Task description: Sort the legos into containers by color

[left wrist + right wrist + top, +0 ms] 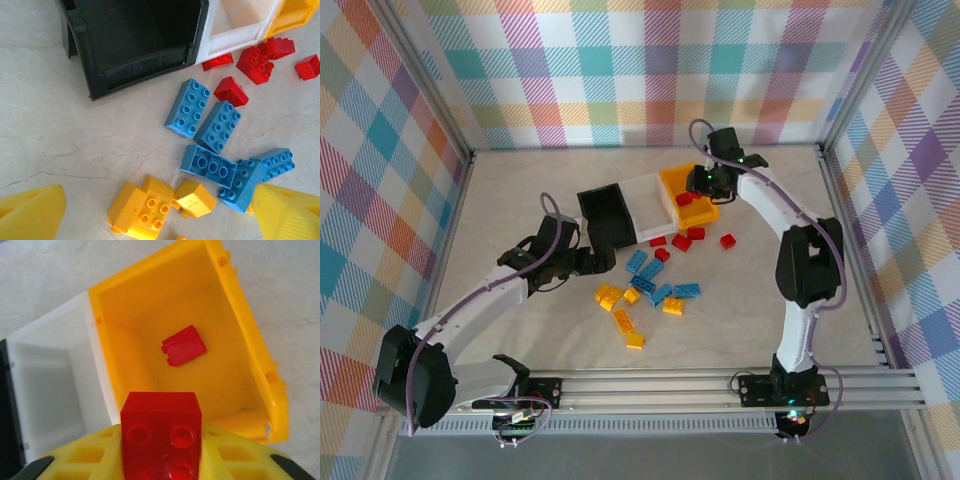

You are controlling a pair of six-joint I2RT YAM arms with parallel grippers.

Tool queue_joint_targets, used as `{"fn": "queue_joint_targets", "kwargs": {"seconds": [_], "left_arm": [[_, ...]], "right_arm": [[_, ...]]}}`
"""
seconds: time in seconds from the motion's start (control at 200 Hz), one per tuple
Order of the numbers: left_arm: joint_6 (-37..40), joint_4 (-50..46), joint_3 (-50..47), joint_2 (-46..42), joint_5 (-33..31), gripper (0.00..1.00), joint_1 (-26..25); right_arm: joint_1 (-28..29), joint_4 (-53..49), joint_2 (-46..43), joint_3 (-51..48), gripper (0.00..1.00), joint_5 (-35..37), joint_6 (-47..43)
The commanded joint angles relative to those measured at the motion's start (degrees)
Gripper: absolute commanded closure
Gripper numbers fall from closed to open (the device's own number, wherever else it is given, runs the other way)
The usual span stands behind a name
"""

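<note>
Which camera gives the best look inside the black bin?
Left wrist: the black bin sits close, open side toward the camera, its bare floor visible. Top external shows the bin whole but small and dark; right wrist catches a sliver of its wall.

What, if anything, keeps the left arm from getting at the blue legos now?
Likely nothing, so yes: the left gripper is open to the left of the blue legos, which lie uncovered on the table. The right gripper, shut on a red lego, is over the orange-yellow bin.
</note>
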Motion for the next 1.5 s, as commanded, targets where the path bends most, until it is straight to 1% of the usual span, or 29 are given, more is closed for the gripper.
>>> {"fn": "queue_joint_targets", "kwargs": {"seconds": [0.0,0.37,0.935,1.01,1.085,1.235,1.335,1.405,1.495], "left_arm": [[1.1,-1.7,-0.4,-1.2,-0.7,0.04,1.2],[1.2,-2.4,-0.1,-0.9,-0.1,0.04,2.4],[0.8,-3.1,-0.5,-1.4,-0.4,0.04,2.5],[0.9,-3.2,-0.6,-1.6,-0.5,0.04,2.5],[1.0,-3.2,-0.7,-1.7,-0.4,0.04,2.7],[0.9,-3.2,-1.2,-2.0,-0.1,0.04,2.8],[0.7,-3.3,-1.3,-2.2,0.1,0.04,2.9],[0.5,-3.4,-1.3,-2.7,0.2,0.04,2.9],[0.1,-3.5,-1.3,-3.4,0.4,0.04,2.9]], "right_arm": [[0.2,-2.8,3.8,5.9,0.67,-0.8,-2.8],[0.4,-6.1,12.4,15.1,0.67,-0.5,-5.5],[0.6,-6.8,15.8,17.3,0.66,-0.8,-6.3],[0.6,-6.9,15.8,17.2,0.64,-0.7,-6.3],[0.7,-7.1,15.9,17.2,0.6,-0.6,-6.2],[0.8,-7.4,15.4,17.0,0.54,-0.4,-6.0],[0.9,-7.7,14.5,16.6,0.54,-0.5,-5.9],[1.0,-7.9,12.7,15.7,0.54,-0.6,-5.7],[1.2,-7.1,7.2,11.7,0.53,-0.1,-5.6]]}}
